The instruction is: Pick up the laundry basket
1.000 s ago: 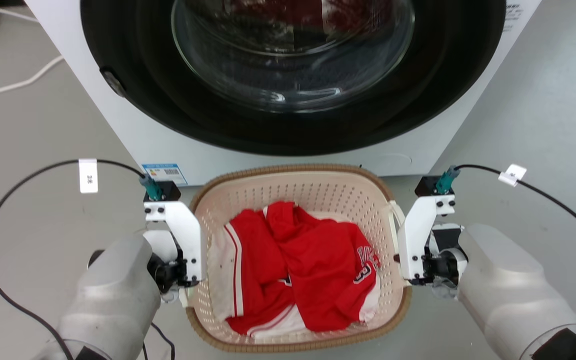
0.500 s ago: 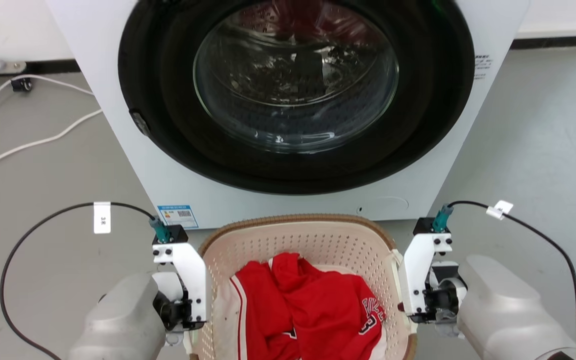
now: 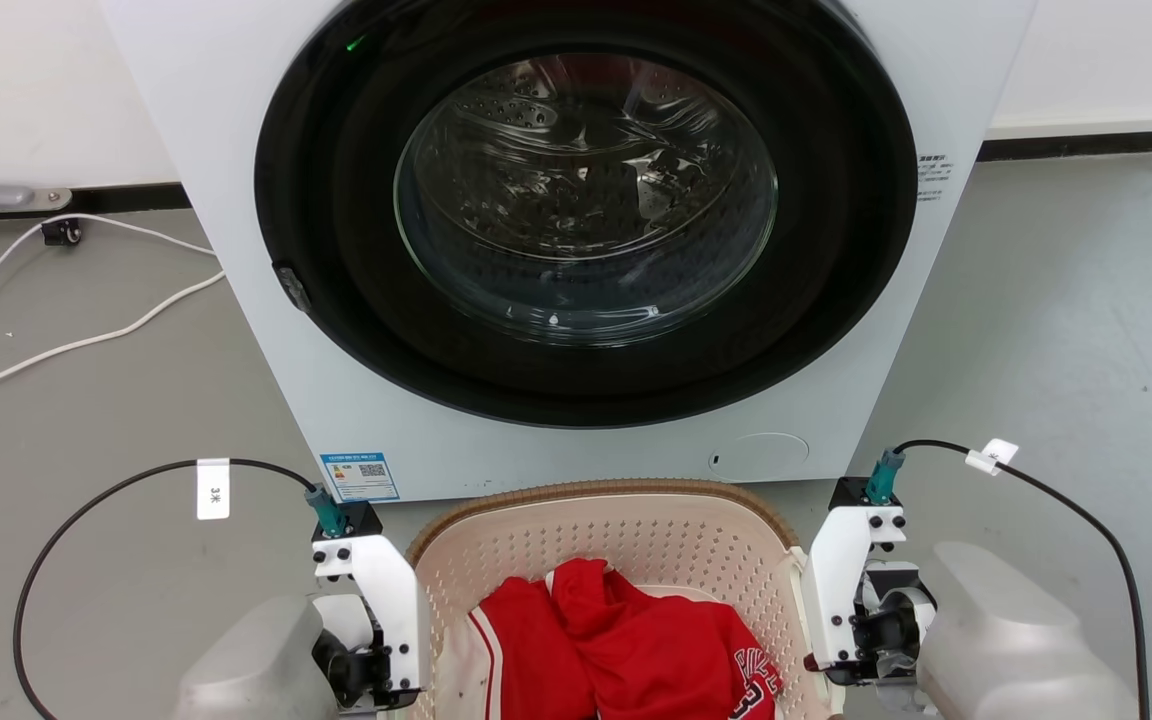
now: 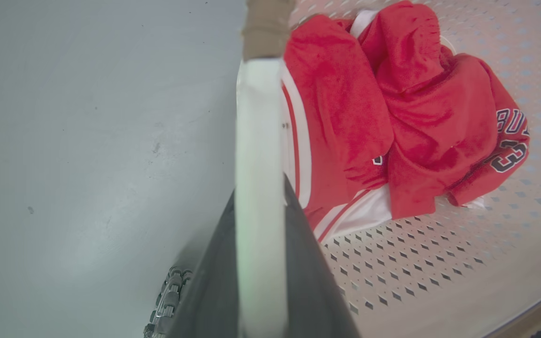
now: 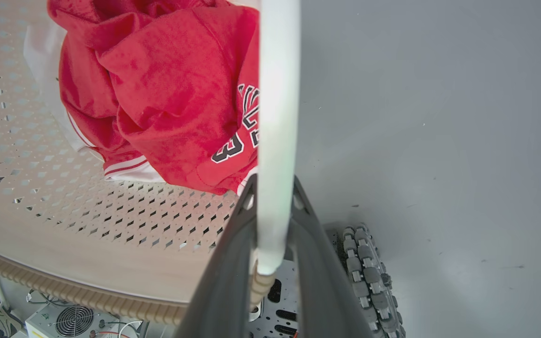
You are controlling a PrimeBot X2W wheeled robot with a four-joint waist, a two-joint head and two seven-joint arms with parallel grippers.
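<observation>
Left gripper (image 4: pixel 260 197) pinches left loop handle (image 4: pixel 257 117) of laundry basket (image 3: pixel 626 530); right gripper (image 5: pixel 274 188) pinches right loop handle (image 5: pixel 277 94). Basket centred between grippers, equally near. Lift needs even vertical pull.

At the bottom centre of the head view, the laundry basket (image 3: pixel 636 540) is matt cream perforated plastic with a brown woven-look rim (image 3: pixel 596 488); the jersey (image 3: pixel 656 650) in it is fuzzy red cloth. The washing machine (image 3: pixel 436 455) is smooth white, its door glass (image 3: pixel 586 200) glossy. The floor (image 3: pixel 1086 300) is smooth grey.
</observation>
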